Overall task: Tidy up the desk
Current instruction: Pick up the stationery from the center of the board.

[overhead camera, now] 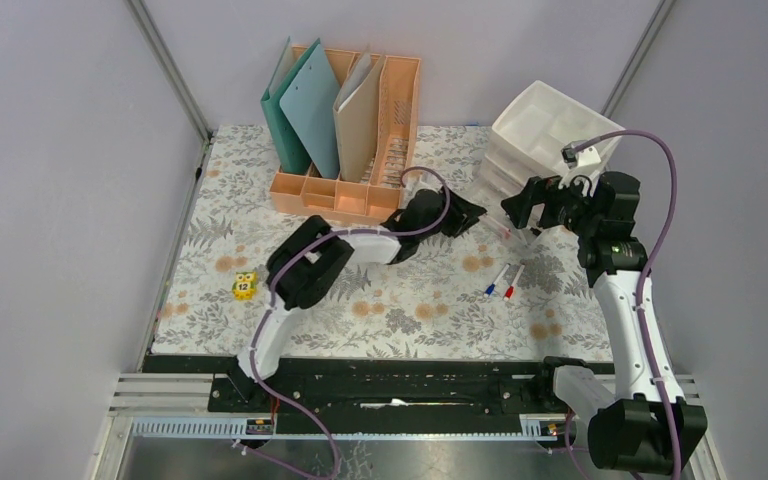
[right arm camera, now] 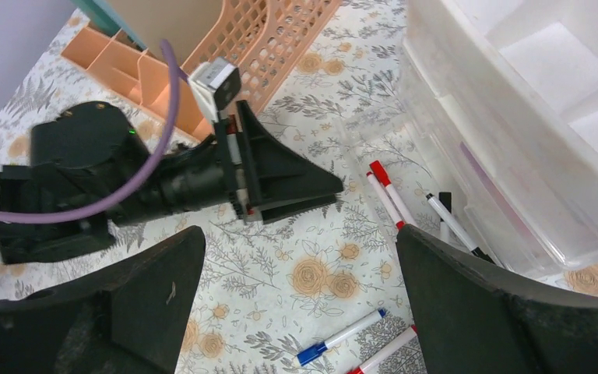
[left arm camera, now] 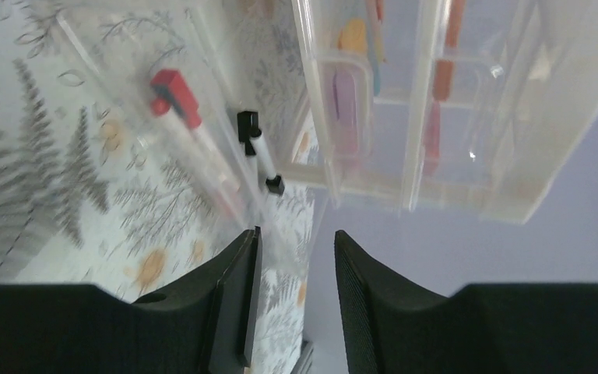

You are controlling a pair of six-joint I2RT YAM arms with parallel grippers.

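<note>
**Reaching toward the drawer unit, both pincers empty**

The left wrist view looks through the clear drawers of the drawer unit [left arm camera: 436, 101], with a red-capped marker [left arm camera: 175, 97] and a black-capped marker [left arm camera: 257, 148] at its foot. Only the top view shows a yellow figure [overhead camera: 244, 286] marked "12".

The left arm stretches across the flower-printed bench [overhead camera: 410, 320], which spreads beneath both arms. The left pincer [overhead camera: 468, 214] is slightly apart. The right arm stands bent, and the right pincer [right arm camera: 296, 273] is spread wide above a blue marker [right arm camera: 339, 339].
</note>
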